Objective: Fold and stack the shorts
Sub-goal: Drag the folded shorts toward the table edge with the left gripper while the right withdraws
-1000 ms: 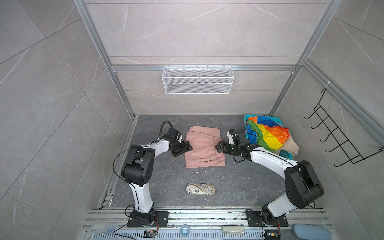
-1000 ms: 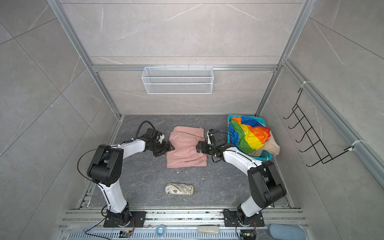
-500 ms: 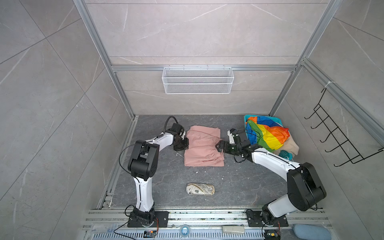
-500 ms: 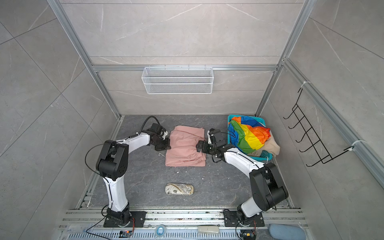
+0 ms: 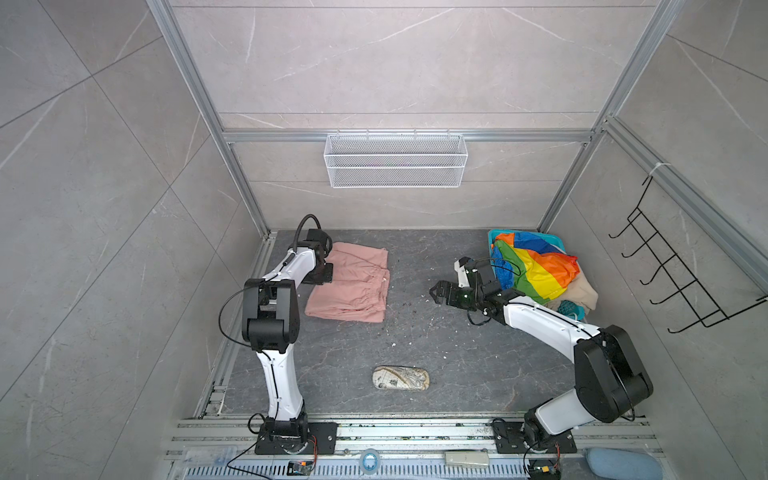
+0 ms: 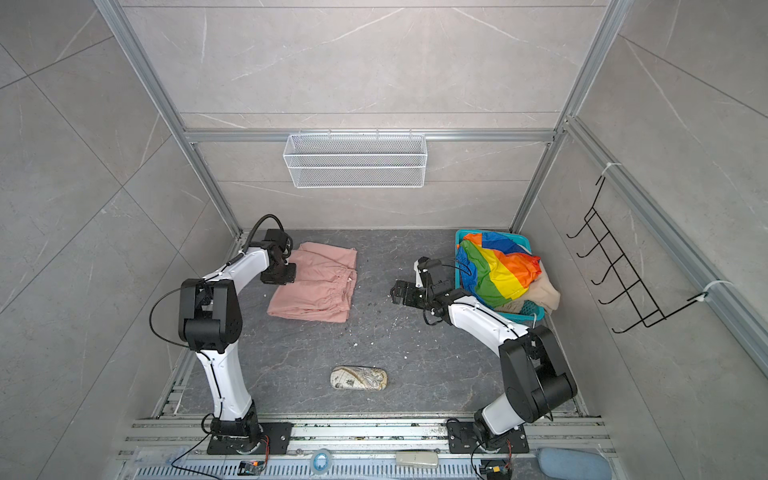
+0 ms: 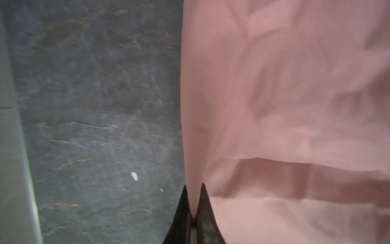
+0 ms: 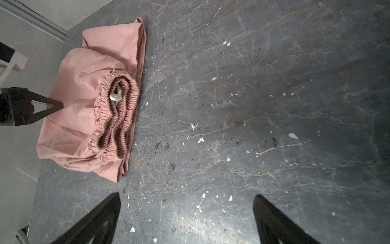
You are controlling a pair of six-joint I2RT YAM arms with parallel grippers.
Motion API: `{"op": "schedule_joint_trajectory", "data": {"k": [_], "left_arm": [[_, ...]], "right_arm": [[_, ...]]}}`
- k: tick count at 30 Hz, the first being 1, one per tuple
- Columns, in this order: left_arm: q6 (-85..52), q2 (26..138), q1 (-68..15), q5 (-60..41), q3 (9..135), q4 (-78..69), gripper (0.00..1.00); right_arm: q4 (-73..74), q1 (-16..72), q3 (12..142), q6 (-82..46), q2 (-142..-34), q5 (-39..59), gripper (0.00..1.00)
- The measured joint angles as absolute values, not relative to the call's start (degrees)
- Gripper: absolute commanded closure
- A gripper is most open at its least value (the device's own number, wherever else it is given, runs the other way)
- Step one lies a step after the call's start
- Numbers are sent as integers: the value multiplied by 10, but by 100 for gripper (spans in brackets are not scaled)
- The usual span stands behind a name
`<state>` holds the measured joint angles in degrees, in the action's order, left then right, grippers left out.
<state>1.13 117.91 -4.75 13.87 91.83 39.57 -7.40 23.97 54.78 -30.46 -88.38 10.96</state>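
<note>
The left gripper has its jaws pinched shut on the left edge of the pink shorts. The right gripper hangs with its jaws spread wide and nothing between them, over the bare middle of the table, between the pink shorts and the basket.

The pink shorts lie folded toward the table's back left corner, with the gathered waistband facing the middle and a white drawstring showing in it. The teal basket stands in the back right corner. The rainbow shorts are heaped over its top, and the beige shorts spill over its right side. A small patterned pouch lies near the middle of the front edge, well apart from everything else.
</note>
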Motion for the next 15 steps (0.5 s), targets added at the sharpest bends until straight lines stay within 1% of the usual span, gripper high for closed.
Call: {"op": "schedule_joint_trajectory", "data": {"k": [3,9,15], "left_arm": [[52,1185,-28,164,914,373,100],[95,1185,21,168,913,327,100],[110,1188,77,163,913,291,100]], "right_arm": [[-74,240,547,-305,-884,110,1],[-65,240,546,-305,-884,119,1],[-7,249,511,-304,-872,150,1]]}}
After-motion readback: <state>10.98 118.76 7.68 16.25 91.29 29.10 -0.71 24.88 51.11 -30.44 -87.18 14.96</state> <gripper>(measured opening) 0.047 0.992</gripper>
